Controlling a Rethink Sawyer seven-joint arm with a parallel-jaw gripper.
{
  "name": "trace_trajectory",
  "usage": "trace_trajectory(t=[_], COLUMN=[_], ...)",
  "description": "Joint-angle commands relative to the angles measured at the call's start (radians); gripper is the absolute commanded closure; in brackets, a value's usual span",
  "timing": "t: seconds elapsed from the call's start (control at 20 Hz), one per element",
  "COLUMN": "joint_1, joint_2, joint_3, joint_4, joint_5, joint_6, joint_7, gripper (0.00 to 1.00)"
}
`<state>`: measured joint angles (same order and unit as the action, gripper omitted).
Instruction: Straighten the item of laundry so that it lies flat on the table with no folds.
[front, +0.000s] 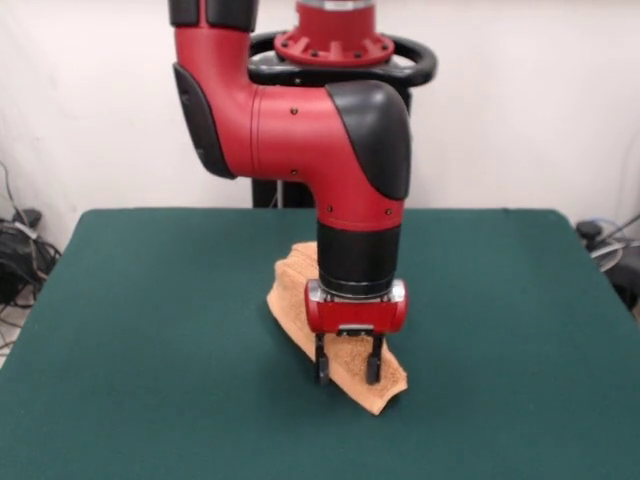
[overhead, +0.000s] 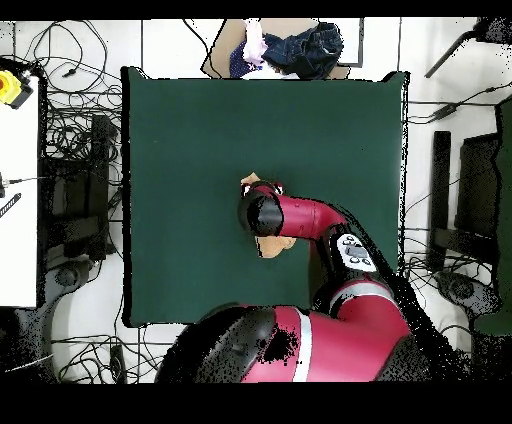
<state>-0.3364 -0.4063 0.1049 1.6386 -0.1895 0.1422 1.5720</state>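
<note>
The light orange towel (front: 296, 292) lies bunched in a narrow folded strip near the middle of the dark green table (front: 150, 330), running from behind the arm to a corner near the front. My gripper (front: 347, 372) stands straight down over the strip's front part, open, with one black fingertip (front: 322, 370) at the edge of the cloth and the other over the cloth, low on it. From overhead the arm covers most of the towel (overhead: 272, 246); only small orange bits show at either side of the wrist, and the gripper itself is hidden there.
Green table top (overhead: 190, 160) spreads wide on every side of the towel. Off the table lie cable tangles on the floor, a heap of dark clothes (overhead: 300, 45) beyond one edge, and a white bench (overhead: 15, 200) to the side.
</note>
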Motion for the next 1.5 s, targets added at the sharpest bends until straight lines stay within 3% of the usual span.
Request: trace_trajectory(t=[0.05,0.55,0.6,0.85,1.05,1.5], joint_1=[-0.015,0.003,0.007,-0.005,0.045,0.062], joint_2=[0.084,0.154,0.155,0.164,0.167,0.122], joint_3=[0.121,0.112,0.112,0.125,0.069,0.063], joint_4=[-0.036,-0.085,-0.091,-0.096,-0.13,-0.093], joint_5=[-0.073,-0.13,-0.136,-0.132,-0.09,-0.071], joint_6=[0.074,-0.026,-0.023,0.0,0.09,0.087], joint_7=[-0.01,0.031,0.037,0.037,0.064,0.113], gripper=[0.0,0.0,1.0,1.0,1.0,1.0])
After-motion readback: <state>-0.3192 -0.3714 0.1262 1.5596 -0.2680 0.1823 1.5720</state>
